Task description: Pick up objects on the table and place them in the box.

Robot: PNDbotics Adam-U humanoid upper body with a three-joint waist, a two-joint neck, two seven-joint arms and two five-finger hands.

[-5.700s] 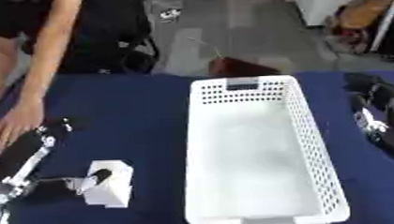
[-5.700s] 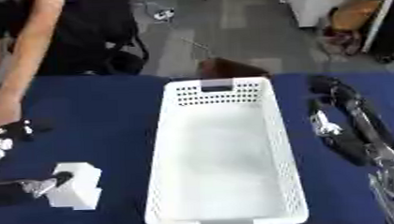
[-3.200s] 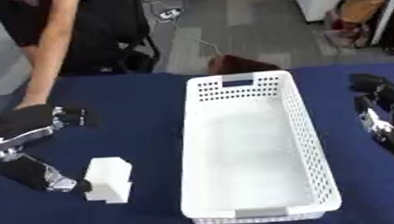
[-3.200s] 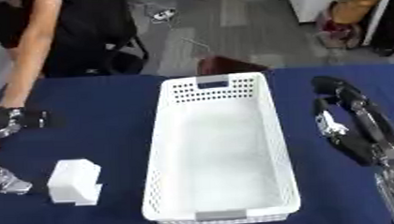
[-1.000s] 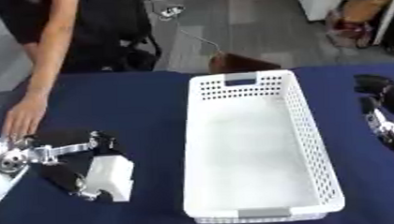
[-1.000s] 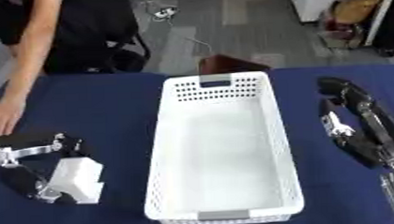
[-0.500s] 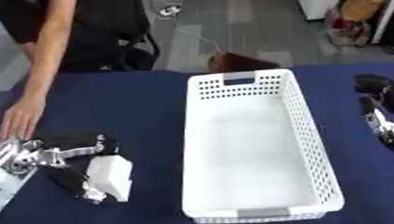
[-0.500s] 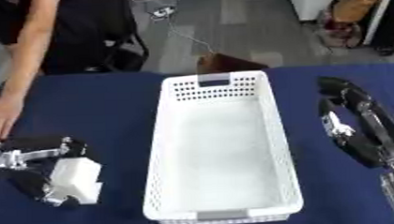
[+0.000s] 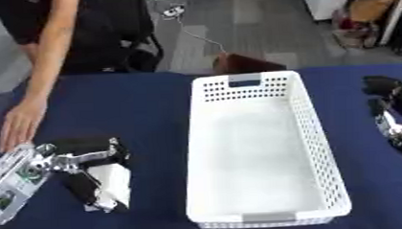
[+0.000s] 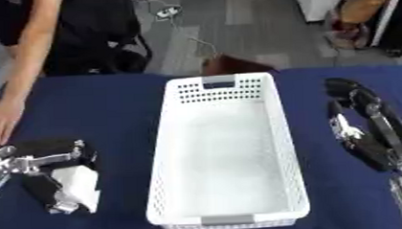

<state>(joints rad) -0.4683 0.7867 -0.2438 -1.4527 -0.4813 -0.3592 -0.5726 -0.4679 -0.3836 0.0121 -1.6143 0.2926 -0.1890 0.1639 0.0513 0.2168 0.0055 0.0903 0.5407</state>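
Note:
A small white block lies on the blue table left of the white perforated box. My left hand is around the block, dark fingers over its top and thumb along its left side, curled onto it. The block still rests on the table. The box holds nothing that I can see. My right hand is held above the table to the right of the box, fingers stretched out, holding nothing.
A person stands at the far left edge of the table, with a bare hand resting flat on the blue cloth just above my left hand. A brown object sits on the floor beyond the box.
My left hand has closed in on the white block, its fingers now over the top and the thumb at its side. The right hand and the box have not moved.

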